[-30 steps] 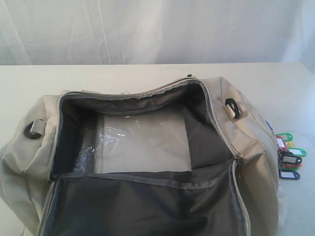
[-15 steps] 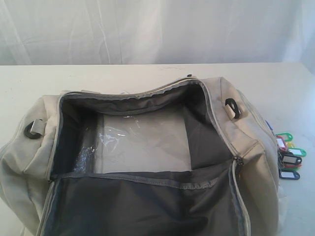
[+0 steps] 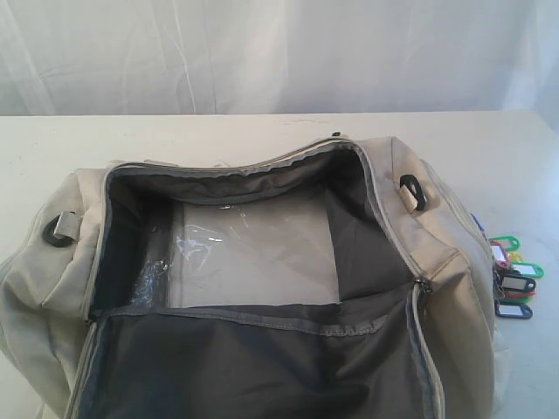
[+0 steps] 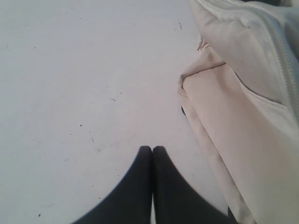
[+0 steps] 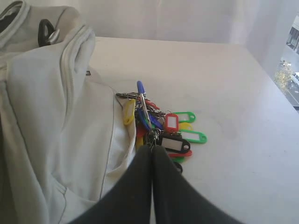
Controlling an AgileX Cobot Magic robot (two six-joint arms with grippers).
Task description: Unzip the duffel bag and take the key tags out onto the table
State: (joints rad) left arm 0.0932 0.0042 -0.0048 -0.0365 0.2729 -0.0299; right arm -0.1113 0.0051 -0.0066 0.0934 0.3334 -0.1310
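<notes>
The duffel bag [image 3: 450,301] lies on the table [image 3: 262,131] with its top zip undone and its mouth wide open. Inside it show the dark grey lining [image 3: 262,367] and a clear plastic sheet [image 3: 253,253] lying flat on the bag's floor. A black ring [image 3: 410,192] sits on the bag's right end and another black ring [image 3: 55,230] on its left end.

The key tags [image 3: 514,278] lie in a bunch on the table outside the bag, just beside its right end, with red, green, blue, yellow and black tags fanned away from the fabric.

The right gripper [image 5: 152,148] has its fingers pressed together with nothing between them, tips pointing at the bunch beside the bag. I cannot tell whether they touch it. The left gripper [image 4: 152,149] is likewise closed and empty, over bare table beside the bag.
</notes>
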